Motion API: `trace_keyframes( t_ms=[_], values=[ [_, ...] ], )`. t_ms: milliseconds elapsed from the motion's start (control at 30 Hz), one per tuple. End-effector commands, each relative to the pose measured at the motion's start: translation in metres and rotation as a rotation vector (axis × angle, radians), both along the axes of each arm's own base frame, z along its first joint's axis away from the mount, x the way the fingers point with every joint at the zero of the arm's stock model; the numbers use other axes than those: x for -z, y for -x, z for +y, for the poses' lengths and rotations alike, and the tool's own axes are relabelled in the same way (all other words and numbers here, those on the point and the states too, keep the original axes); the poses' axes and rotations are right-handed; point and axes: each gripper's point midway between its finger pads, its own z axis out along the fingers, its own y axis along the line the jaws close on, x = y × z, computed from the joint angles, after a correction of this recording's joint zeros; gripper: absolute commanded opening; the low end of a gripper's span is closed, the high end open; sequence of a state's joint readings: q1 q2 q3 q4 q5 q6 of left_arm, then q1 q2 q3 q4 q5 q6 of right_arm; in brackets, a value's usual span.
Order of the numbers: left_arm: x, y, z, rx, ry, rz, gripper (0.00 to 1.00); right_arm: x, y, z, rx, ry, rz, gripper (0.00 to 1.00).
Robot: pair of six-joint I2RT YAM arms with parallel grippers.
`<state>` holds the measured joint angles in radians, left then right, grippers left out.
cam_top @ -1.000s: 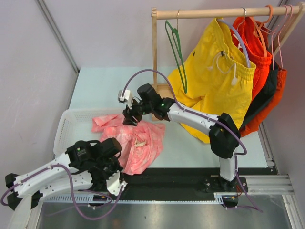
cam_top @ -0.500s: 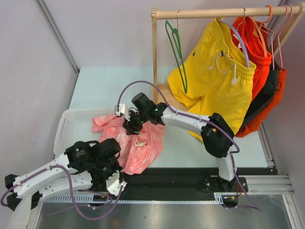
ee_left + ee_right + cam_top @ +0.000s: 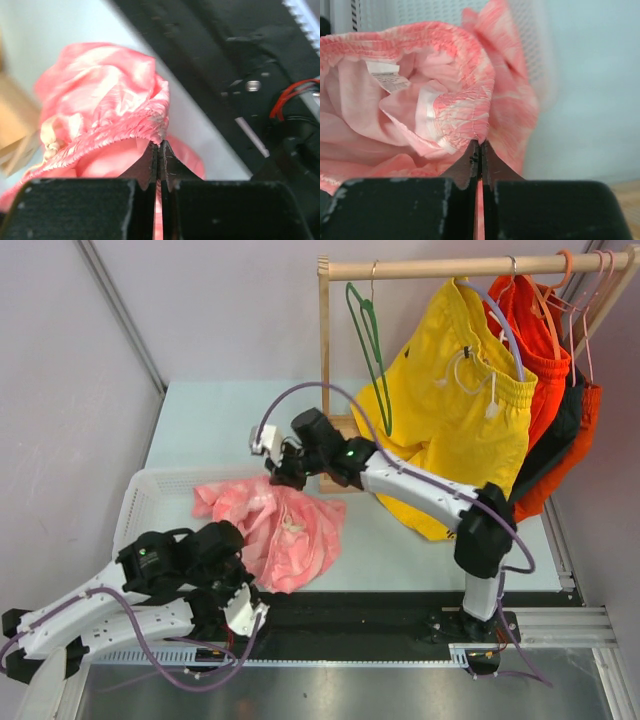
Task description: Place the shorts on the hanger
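Task status: early stage. No part of the shorts (image 3: 285, 535) is on the hanger (image 3: 372, 340) yet. The shorts are held up crumpled over the desk (image 3: 220, 420) by both claws, their left part overlapping the white basket (image 3: 135, 510). They are well apart from the hanger, which is hanging empty from the wooden rail (image 3: 440, 267) at the rear.

The right claw (image 3: 479, 148) is pinching the elastic waistband at the far edge, jaws fully together. The left claw (image 3: 159, 150) is pinching gathered waistband at the near edge, jaws likewise together.

The long axis of the bundle is running near-to-far between the two claws, leaning slightly right. The waistband opening is apparently facing upward, with the inner label showing.

Remaining, by judgement: spreading and threading onto the hanger.
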<state>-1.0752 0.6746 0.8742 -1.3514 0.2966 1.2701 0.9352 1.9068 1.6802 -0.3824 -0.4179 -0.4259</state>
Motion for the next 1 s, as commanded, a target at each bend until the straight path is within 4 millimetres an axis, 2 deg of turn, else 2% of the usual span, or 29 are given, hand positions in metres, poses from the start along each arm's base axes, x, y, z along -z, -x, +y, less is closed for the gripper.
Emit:
trace_keyframes(
  t_ms=[0,33,67,100,133,167,200,267,300,333,367,400,433,467,533,600,633,700,733,767,833,867,900,967],
  values=[
    [-0.057,-0.023,-0.015,-0.138,0.146,-0.098,0.00,-0.147,-0.024,-0.044,0.168,-0.243,-0.160,0.00],
    [-0.065,-0.031,-0.015,-0.169,0.165,-0.135,0.00,-0.150,-0.022,-0.056,0.187,-0.236,-0.162,0.00],
    [-0.081,-0.035,-0.018,-0.189,0.209,-0.162,0.00,-0.169,-0.021,-0.073,0.206,-0.262,-0.189,0.00],
    [-0.090,-0.039,-0.021,-0.205,0.237,-0.179,0.00,-0.178,-0.017,-0.084,0.219,-0.269,-0.204,0.00],
    [-0.097,-0.042,-0.022,-0.213,0.255,-0.195,0.00,-0.184,-0.015,-0.095,0.228,-0.271,-0.215,0.00],
    [-0.112,-0.048,-0.025,-0.233,0.288,-0.226,0.00,-0.179,-0.011,-0.106,0.232,-0.241,-0.208,0.00],
    [-0.124,-0.054,-0.031,-0.254,0.329,-0.246,0.00,-0.197,-0.002,-0.125,0.239,-0.260,-0.248,0.00],
    [-0.146,-0.064,-0.039,-0.283,0.381,-0.283,0.00,-0.199,0.006,-0.149,0.270,-0.229,-0.259,0.00],
    [-0.155,-0.066,-0.043,-0.291,0.404,-0.288,0.00,-0.209,0.013,-0.167,0.291,-0.232,-0.292,0.00],
    [-0.164,-0.070,-0.050,-0.297,0.433,-0.296,0.00,-0.211,0.019,-0.179,0.301,-0.222,-0.303,0.00],
    [-0.178,-0.071,-0.053,-0.298,0.465,-0.304,0.00,-0.205,0.027,-0.191,0.312,-0.189,-0.294,0.00],
    [-0.179,-0.073,-0.061,-0.287,0.458,-0.291,0.00,-0.198,0.029,-0.202,0.338,-0.159,-0.294,0.00],
    [-0.185,-0.074,-0.066,-0.284,0.473,-0.289,0.00,-0.202,0.045,-0.222,0.346,-0.148,-0.310,0.00],
    [-0.192,-0.074,-0.069,-0.280,0.490,-0.288,0.00,-0.199,0.050,-0.231,0.350,-0.127,-0.315,0.00],
    [-0.190,-0.073,-0.078,-0.256,0.481,-0.266,0.00,-0.190,0.064,-0.258,0.388,-0.076,-0.324,0.00],
    [-0.180,-0.071,-0.084,-0.231,0.450,-0.239,0.00,-0.179,0.073,-0.272,0.404,-0.036,-0.313,0.00],
    [-0.175,-0.072,-0.085,-0.230,0.434,-0.233,0.00,-0.166,0.082,-0.280,0.401,0.006,-0.283,0.00],
    [-0.151,-0.072,-0.082,-0.214,0.370,-0.210,0.00,-0.153,0.088,-0.284,0.396,0.039,-0.247,0.00],
    [-0.142,-0.071,-0.079,-0.210,0.357,-0.185,0.00,-0.138,0.092,-0.285,0.383,0.082,-0.214,0.00],
    [-0.120,-0.070,-0.074,-0.204,0.304,-0.160,0.00,-0.130,0.095,-0.281,0.371,0.100,-0.190,0.00],
    [-0.098,-0.068,-0.063,-0.205,0.249,-0.118,0.00,-0.114,0.103,-0.272,0.299,0.128,-0.149,0.00],
    [-0.074,-0.063,-0.054,-0.192,0.183,-0.092,0.00,-0.097,0.107,-0.263,0.254,0.167,-0.118,0.00],
    [-0.062,-0.058,-0.046,-0.177,0.140,-0.081,0.00,-0.088,0.113,-0.255,0.193,0.181,-0.102,0.00],
    [-0.042,-0.049,-0.035,-0.168,0.104,-0.059,0.00,-0.072,0.121,-0.243,0.107,0.211,-0.066,0.26]
  ],
)
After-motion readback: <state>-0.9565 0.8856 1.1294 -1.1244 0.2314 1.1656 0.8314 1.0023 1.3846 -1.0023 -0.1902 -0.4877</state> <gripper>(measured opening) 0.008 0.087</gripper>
